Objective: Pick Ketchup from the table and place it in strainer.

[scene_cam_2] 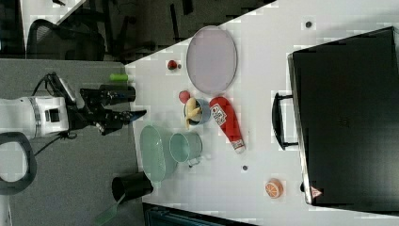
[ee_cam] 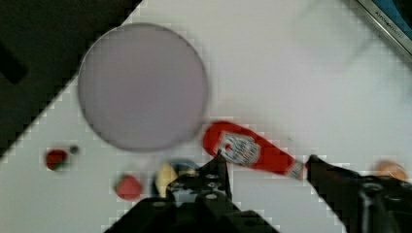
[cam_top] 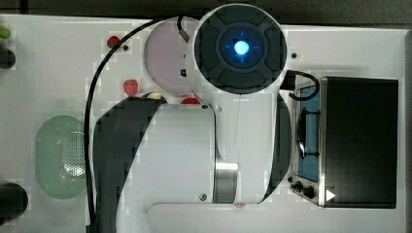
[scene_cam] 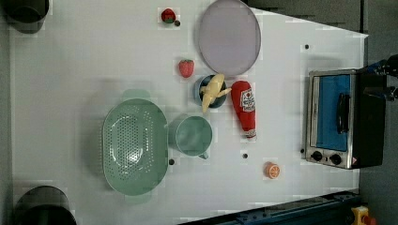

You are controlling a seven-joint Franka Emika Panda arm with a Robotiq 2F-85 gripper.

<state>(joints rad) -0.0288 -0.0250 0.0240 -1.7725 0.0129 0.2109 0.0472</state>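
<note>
Table (scene_cam: 84,61): white, seen from above in the left view.

Ketchup (scene_cam: 245,108): red bottle with a white label, lying on its side on the table, cap end towards the left view's bottom. It lies just beside the small blue bowl (scene_cam: 206,93), between that bowl and the toaster oven (scene_cam: 335,119). In the top view the arm covers nearly all of it; a red sliver (cam_top: 190,101) shows at the arm's edge. In the wrist view it lies between the two fingers (ee_cam: 214,174), blurred.

Strainer (scene_cam: 135,146): pale green, oval, perforated bottom, nothing in it. It sits well apart from the bottle, with the green cup (scene_cam: 193,136) between them and close against its rim. In the top view the arm's black cable cuts off one side (cam_top: 60,155).

Gripper (scene_cam_2: 136,114): jaws apart, holding nothing, hanging off the table's edge in the right view.

Banana (scene_cam: 212,90): yellow, lying across the blue bowl and overhanging its rim.

Plate (scene_cam: 229,36): pale lilac, round, bare.

Strawberry (scene_cam: 186,68): pinkish red, near the bowl.

Small red fruit with green top (scene_cam: 168,15): at the far edge, a dark dot beside it too small to identify.

Orange half (scene_cam: 271,170): cut face up, near the oven's knobs.

Dark round objects (scene_cam: 42,206) at the table corners: cut off, not identifiable.
</note>
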